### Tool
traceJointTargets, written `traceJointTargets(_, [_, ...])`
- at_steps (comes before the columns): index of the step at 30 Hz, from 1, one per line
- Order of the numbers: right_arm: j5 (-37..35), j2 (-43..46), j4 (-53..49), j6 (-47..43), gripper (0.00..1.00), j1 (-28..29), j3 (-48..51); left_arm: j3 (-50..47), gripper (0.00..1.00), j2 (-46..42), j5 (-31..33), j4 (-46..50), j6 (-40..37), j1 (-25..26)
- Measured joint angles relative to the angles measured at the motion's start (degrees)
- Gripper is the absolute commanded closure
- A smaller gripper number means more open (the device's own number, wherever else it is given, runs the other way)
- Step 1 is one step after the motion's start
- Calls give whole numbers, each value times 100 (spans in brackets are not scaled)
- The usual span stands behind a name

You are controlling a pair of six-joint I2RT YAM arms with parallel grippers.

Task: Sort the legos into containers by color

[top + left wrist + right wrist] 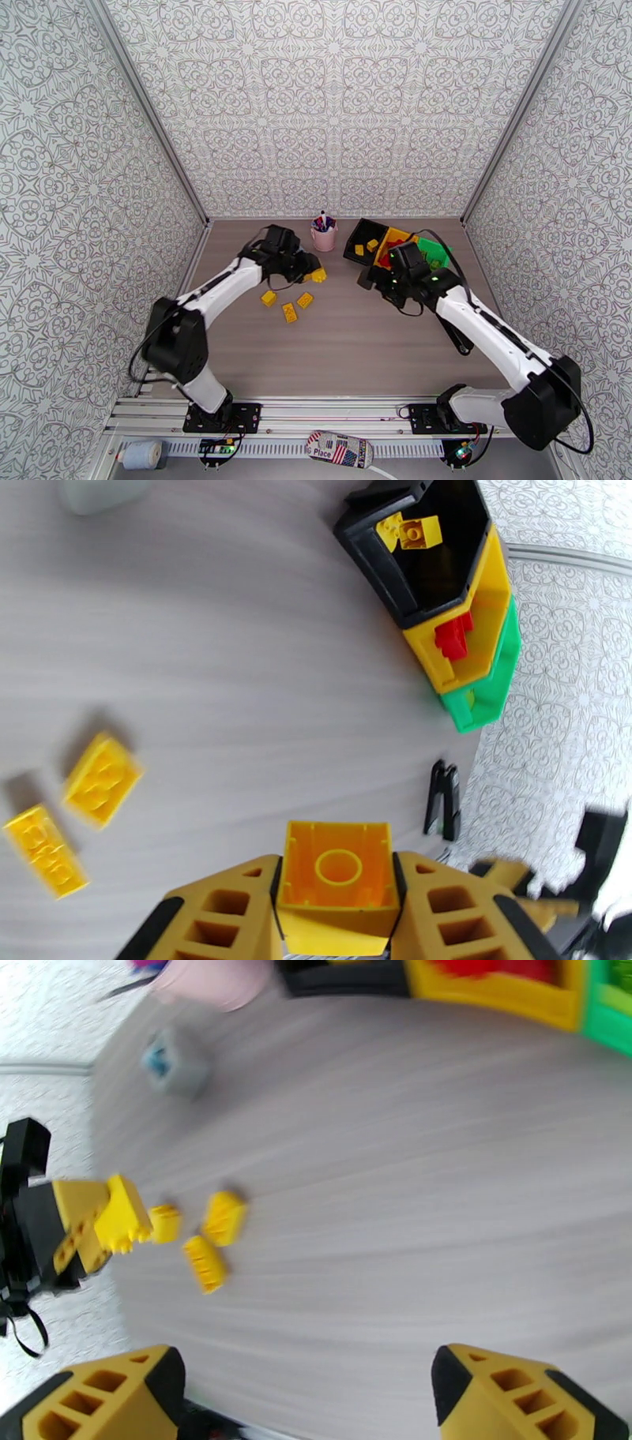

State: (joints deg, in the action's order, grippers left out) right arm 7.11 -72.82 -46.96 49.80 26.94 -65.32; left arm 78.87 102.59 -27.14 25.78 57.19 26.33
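Left gripper (338, 879) clamped on a yellow lego (318, 275), black bin (371, 567) at one o'clock holding yellow bricks (411, 531): best carry high over its rim, centre, then release; right gripper (308, 1390) wide, empty.

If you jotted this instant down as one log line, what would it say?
left gripper: shut on yellow brick | right gripper: open, empty | table: three loose yellow bricks | black bin: sorted yellow bricks inside
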Motion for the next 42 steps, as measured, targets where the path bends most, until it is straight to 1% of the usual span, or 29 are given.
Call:
traceJointTargets(2, [-142, 208, -212, -39, 12, -120, 39, 461, 69, 531, 72, -168, 271, 219])
traceJointTargets(5, [-291, 645, -396, -48, 12, -302, 293, 1421, 69, 1390, 181, -304, 627, 518])
traceJointTargets(8, [-352, 955, -542, 0, 12, -328, 603, 2446, 65, 2186, 280, -490, 968, 719])
traceJointTargets(9, [-352, 1038, -581, 39, 12, -328, 713, 2830, 61, 2461, 315, -540, 1069, 763])
traceJointTargets(11, [-356, 1145, -658, 94, 12, -328, 876, 3506, 46, 2935, 424, -616, 1217, 798])
traceJointTargets(12, [-356, 1209, -699, 138, 12, -328, 953, 3834, 42, 3165, 492, -658, 1357, 800])
traceJointTargets(13, [-358, 1259, -721, 168, 12, -328, 1003, 4024, 42, 3300, 551, -741, 1443, 789])
traceJointTargets(17, [-374, 1526, -809, 289, 12, -328, 1176, 4535, 35, 3713, 831, -984, 1808, 693])
traceJointTargets(20, [-376, 1683, -837, 345, 12, -332, 1287, 4739, 33, 3860, 940, -1110, 1967, 605])
traceJointTargets(25, [-372, 1834, -844, 446, 15, -332, 1491, 4715, 32, 3832, 992, -1176, 1878, 551])
traceJointTargets(28, [-365, 1794, -820, 470, 17, -332, 1534, 4057, 30, 3421, 1038, -1224, 1668, 579])
traceJointTargets(32, [-236, 1410, -621, 378, 17, -332, 1473, 2693, 27, 2321, 1154, -1121, 1283, 592])
traceJointTargets(37, [111, 334, -310, 68, 15, -286, 1080, 1475, 25, 660, 1510, -634, 553, 520])
traceJointTargets(42, [354, -1252, -118, -413, 15, 166, 59, 68, 23, -1311, 1906, 42, -186, 243])
